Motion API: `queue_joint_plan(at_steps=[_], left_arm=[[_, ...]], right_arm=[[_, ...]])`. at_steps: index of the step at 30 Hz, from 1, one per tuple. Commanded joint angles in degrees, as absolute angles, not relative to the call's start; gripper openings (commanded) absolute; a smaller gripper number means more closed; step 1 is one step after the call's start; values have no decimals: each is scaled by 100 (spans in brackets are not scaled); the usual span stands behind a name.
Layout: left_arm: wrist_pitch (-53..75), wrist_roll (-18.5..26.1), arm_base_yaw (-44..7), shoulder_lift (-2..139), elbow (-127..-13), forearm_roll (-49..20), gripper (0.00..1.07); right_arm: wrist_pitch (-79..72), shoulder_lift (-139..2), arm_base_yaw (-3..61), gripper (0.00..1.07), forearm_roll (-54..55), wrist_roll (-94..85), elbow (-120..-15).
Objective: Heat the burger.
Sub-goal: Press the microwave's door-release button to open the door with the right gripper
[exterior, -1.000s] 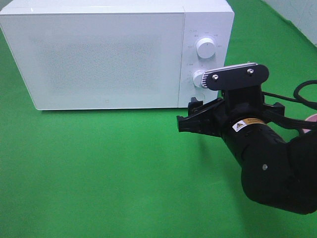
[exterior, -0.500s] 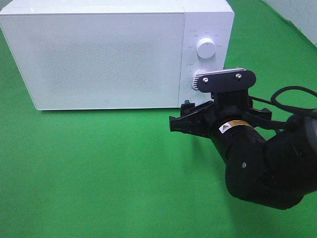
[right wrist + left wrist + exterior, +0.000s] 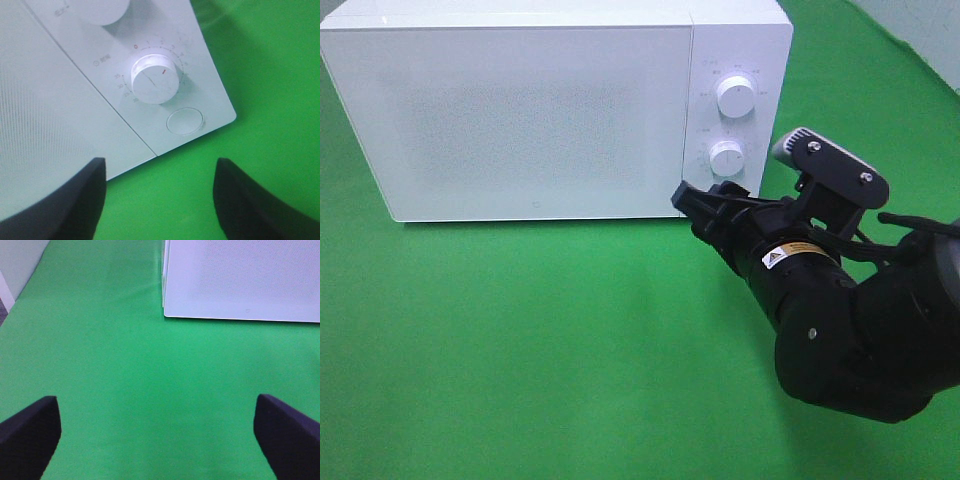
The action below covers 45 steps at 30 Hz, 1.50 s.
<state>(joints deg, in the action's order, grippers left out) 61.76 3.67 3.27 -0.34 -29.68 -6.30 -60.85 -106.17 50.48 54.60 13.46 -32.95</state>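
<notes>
burger: out of view; likely soft, light, squashy, so best gripped gently by its sides.
right gripper (image 3: 159, 197): jaws stood apart, empty, facing knob (image 3: 155, 79).
left gripper (image 3: 159, 435): jaws spread wide, empty.

Body check, right arm (image 3: 850, 340): bulky, rounded, glossy black casing.
Yellow-and-white warning label (image 3: 785, 257) near the wrist; black camera bracket (image 3: 832, 172), grey-edged, two silver screws; thin black cables (image 3: 905, 222); matte black fingers (image 3: 65, 200).

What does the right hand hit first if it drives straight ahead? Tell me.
Most likely the microwave, at its control panel near the lower dial or the round button below it. The right hand points there; exact depth is unclear.
</notes>
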Motion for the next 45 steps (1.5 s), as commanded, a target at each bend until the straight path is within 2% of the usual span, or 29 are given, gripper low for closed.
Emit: queue_joint_plan(at_steps=[1, 6, 7, 8, 12, 20, 22, 32, 42, 45], left_arm=[[6125, 338, 292, -120, -2951, -630, 98], [6125, 338, 292, -120, -2951, -630, 98], [6125, 338, 292, -120, -2951, -630, 98], [6125, 338, 292, -120, -2951, -630, 98], [6125, 338, 292, -120, -2951, -630, 98], [6125, 338, 292, -120, -2951, -630, 98], [6125, 338, 292, -120, -2951, -630, 98], [6125, 338, 292, -120, -2951, -630, 98], [6125, 338, 292, -120, -2951, -630, 98], [6125, 338, 292, -120, -2951, -630, 98]], right_arm=[[-6131, -10617, 5013, 50, 5397, 3151, -3329], [-6131, -10617, 5013, 42, 5397, 4314, -3329], [-6131, -10617, 5013, 36, 5397, 4887, -3329], [-6131, -10617, 5013, 36, 5397, 4887, -3329], [-6131, -10617, 5013, 23, 5397, 5970, -3329], [-6113, -10617, 5013, 8, 5351, 6566, -3329], [-6113, -10617, 5013, 0, 5243, 6600, -3329], [-6073, -10617, 4968, 0, 5225, 6715, -3329], [-5208, -10823, 4074, 0, 4343, 6973, -3466], [-5174, -10880, 4034, 0, 4286, 7065, -3512]])
